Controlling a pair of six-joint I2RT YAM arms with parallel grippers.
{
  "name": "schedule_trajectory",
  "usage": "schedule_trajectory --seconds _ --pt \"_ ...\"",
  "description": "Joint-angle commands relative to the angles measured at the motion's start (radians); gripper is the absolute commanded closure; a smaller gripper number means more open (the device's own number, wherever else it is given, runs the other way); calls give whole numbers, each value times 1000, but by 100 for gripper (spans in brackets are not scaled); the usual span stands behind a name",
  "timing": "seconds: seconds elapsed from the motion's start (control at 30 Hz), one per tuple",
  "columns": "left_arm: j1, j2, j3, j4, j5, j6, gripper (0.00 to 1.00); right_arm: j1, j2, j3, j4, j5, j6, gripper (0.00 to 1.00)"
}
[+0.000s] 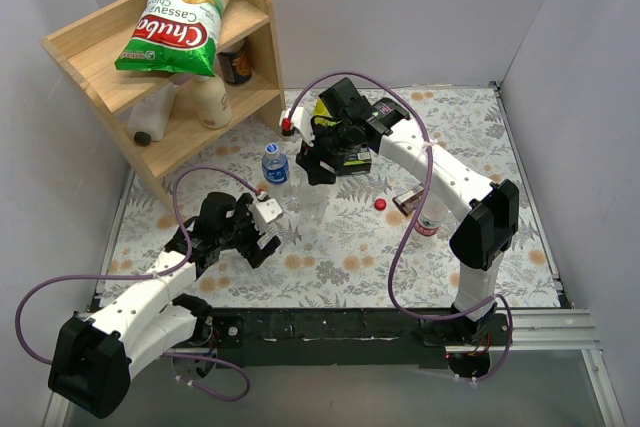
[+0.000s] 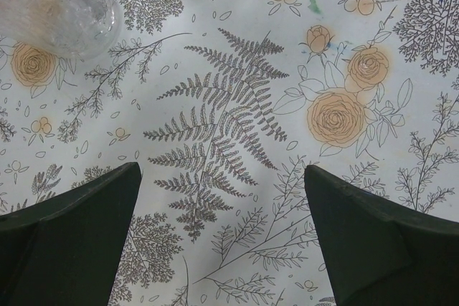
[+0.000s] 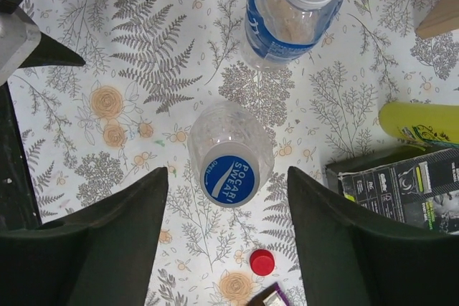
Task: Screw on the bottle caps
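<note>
Because the blue cap already tops the clear bottle, we hold our right fingers apart around it and our left fingers wide.

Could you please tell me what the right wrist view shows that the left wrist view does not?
Only the right wrist view: the blue caps of the blue-labelled bottle and the unlabelled bottle, a loose red cap, a yellow bottle, a dark box. Only the left wrist view: two clear bottle bases, seen past the open left gripper. Both: the floral table cover.
</note>
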Motion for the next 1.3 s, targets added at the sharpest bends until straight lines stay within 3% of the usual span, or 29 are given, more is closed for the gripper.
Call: schedule_trajectory --seconds 0.0,0.1,0.33,0.57,0.8,1.13,1.27 --pt "9 -3 1 6 30 17 2 -6 -46 24 23 68 13 21" --pt "15 -2 27 -6 50 7 2 -42 -127 -8 9 157 36 10" --pt "81 31 92 6 160 -35 2 -351 -397 -200 -72 119 119 9" --pt "112 38 120 22 219 -89 2 -502 -595 -378 -104 119 95 13" --pt "112 35 144 -15 228 -83 2 -550 -694 -541 -107 185 121 23" --pt "112 26 187 -61 274 -74 2 -568 -718 -590 -110 187 115 40" --pt "110 18 239 -84 372 -86 4 -569 -735 -630 -124 158 113 54"
